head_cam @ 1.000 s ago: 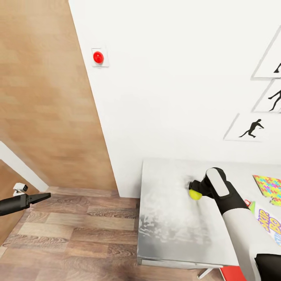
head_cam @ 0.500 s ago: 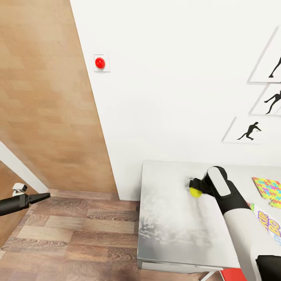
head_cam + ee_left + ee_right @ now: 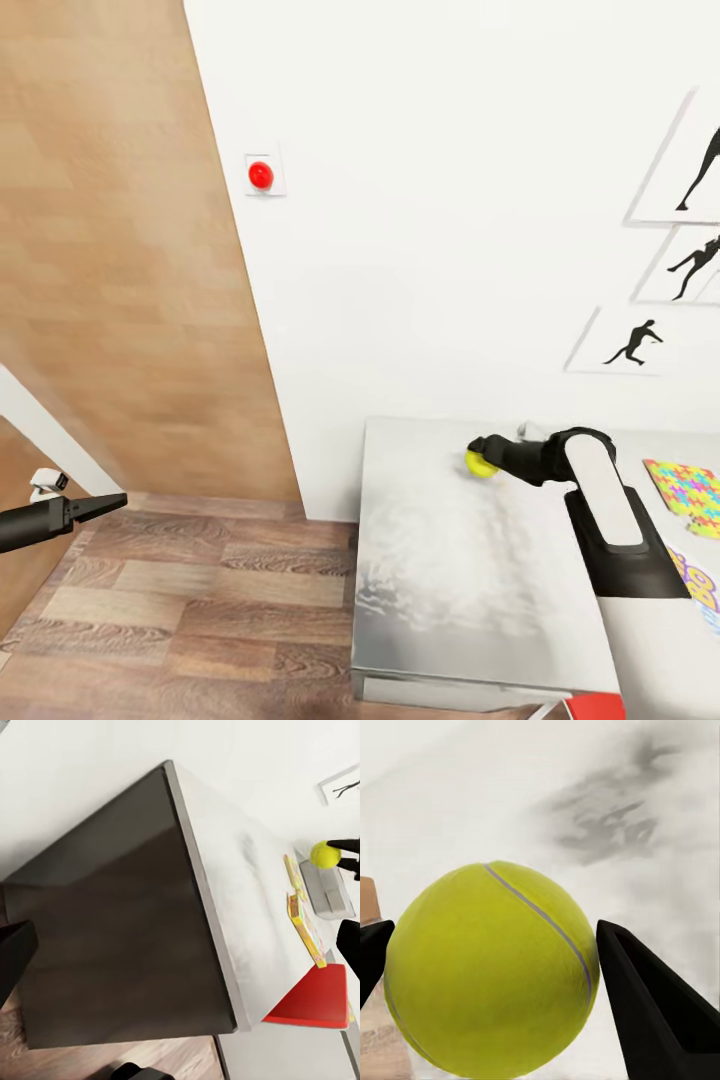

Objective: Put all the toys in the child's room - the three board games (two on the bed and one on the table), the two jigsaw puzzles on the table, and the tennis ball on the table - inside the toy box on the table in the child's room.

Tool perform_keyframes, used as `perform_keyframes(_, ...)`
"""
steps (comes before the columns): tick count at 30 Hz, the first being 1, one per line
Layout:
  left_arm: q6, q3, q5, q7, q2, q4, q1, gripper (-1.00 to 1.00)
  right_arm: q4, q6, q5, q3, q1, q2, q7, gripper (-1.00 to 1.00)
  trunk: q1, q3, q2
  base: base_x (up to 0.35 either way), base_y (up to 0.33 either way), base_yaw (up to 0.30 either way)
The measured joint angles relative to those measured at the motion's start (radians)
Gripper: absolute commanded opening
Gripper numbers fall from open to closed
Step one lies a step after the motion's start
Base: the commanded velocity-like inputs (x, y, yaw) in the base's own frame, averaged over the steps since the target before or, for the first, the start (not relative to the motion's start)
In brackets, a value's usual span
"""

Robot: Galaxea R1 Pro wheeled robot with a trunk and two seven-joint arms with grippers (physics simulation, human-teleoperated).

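Yellow-green felt sits between the two black fingers of the right gripper (image 3: 495, 1020): its jaws are closed on the tennis ball (image 3: 480, 463), carried above the far part of the counter (image 3: 450, 560). Nearer the robot's right, a jigsaw puzzle (image 3: 685, 483) and the SKIP-BO box (image 3: 700, 590) lie loose on the counter, so most of the tidying looks undone. The toy box (image 3: 324, 886) waits further along. Out over the floor, the left gripper (image 3: 95, 504) holds nothing, its jaws wide open.
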Motion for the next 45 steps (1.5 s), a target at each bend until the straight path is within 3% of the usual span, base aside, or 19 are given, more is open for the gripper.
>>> perform_keyframes(3,0.0,0.0,0.0,0.0,0.0,0.0,0.0,1.0,-0.054,0.0,-0.079,-0.001,0.04,-0.001,0.0,-1.0,0.0,0.005,0.0,0.0,0.0,0.0)
perform_keyframes(8,0.0,0.001,0.0,0.0,0.002,0.0,0.0,1.0,-0.087,0.0,-0.137,0.001,0.069,-0.003,0.0,-1.0,0.0,0.013,0.0,0.0,0.0,0.0)
perform_keyframes(45,0.0,-0.002,0.0,0.0,-0.005,0.0,0.0,1.0,-0.083,0.001,-0.136,0.004,0.09,0.007,-0.001,-1.0,0.0,0.026,0.0,0.0,0.0,0.0)
